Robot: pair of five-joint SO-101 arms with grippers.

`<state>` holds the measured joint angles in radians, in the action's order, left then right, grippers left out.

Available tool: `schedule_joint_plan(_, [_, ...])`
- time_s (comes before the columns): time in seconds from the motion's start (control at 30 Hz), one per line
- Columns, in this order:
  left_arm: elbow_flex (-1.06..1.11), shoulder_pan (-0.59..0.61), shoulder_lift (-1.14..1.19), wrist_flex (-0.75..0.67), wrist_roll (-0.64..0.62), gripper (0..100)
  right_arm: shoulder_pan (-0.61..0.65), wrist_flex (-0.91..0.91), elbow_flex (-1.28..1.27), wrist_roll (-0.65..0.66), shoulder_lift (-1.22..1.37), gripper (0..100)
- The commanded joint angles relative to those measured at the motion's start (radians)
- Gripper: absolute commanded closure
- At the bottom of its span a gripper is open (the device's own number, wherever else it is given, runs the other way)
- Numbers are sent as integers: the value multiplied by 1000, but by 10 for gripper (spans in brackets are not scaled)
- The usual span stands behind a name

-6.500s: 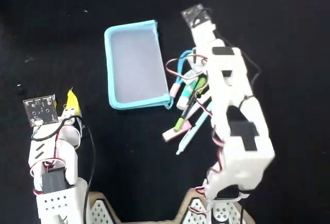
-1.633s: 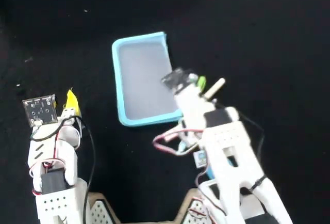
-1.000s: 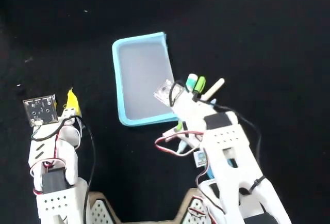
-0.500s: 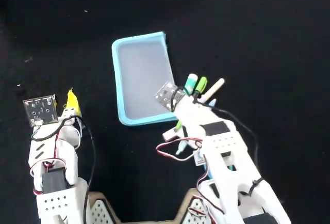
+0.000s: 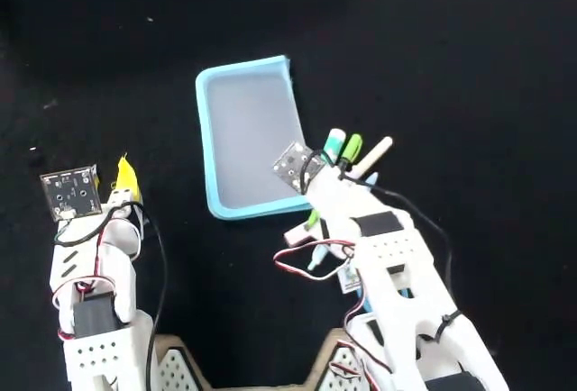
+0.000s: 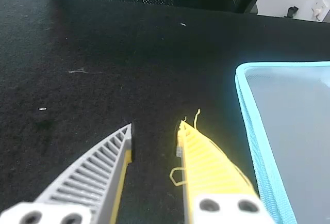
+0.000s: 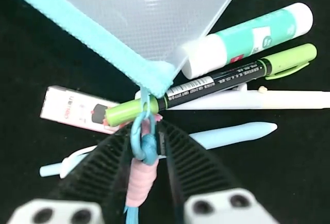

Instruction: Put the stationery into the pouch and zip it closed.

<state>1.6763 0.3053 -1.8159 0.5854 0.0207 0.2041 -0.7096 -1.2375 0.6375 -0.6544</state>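
Right wrist view: right gripper (image 7: 145, 131) pinches the pull loop (image 7: 149, 150) of the pouch (image 7: 144, 17), stationery (image 7: 247, 33) loose beside that corner; left gripper (image 6: 154, 128) stands open, apart, so pulling may drag the unheld pouch.

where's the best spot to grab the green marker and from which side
Grip the green marker at its green cap end, coming straight down from above with the jaws across the barrel. At that end there are clear gaps on both sides, towards the glue stick and the white pen. Its other end is crossed by the zip pull at the corner of the pouch.
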Motion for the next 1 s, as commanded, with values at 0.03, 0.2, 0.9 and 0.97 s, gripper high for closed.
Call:
schedule_joint_plan(0.03, [22,-7,-8,2,15,852,-11,14,36,-31,-27,843])
schedule_joint_plan(0.2, [22,-7,-8,2,15,852,-9,14,58,-35,-27,880])
schedule_joint_plan(0.9, [22,-7,-8,2,15,852,12,-262,466,-28,-27,988])
schedule_joint_plan(0.97, [22,-7,-8,2,15,852,14,-264,499,-28,-27,988])
